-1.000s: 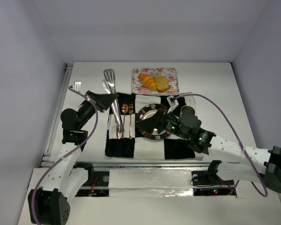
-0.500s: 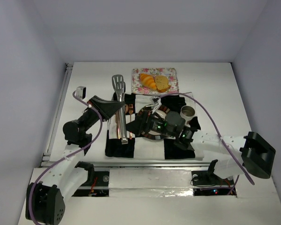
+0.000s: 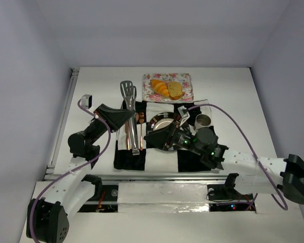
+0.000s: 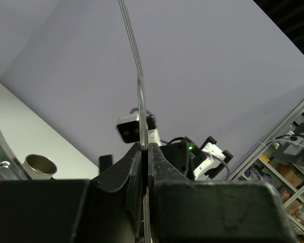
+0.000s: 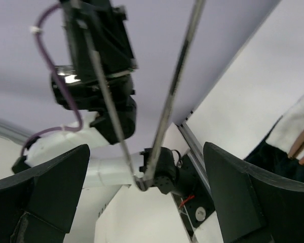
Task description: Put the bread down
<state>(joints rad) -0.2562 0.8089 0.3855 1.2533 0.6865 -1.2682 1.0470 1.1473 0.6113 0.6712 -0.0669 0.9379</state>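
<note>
Barely begun, I'd say: the 2 pieces of bread [image 3: 167, 89] lie on the tray [image 3: 188, 77], none on the plate [image 3: 158, 119], the left pincer [image 4: 144, 150] clamps the tongs [image 3: 127, 94] and the right pincer [image 3: 151, 137] gapes empty.

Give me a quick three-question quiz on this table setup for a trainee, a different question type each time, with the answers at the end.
1. True or false: the croissant and the bread slice lie on the round plate.
2. Pick one. The tongs are: A lying loose, B clamped in the left fingers, C out of sight.
3. Fill in: in the top view, just right of the round plate stands a ___.

Key:
1. False. Both lie on the floral tray.
2. B.
3. cup.
</note>
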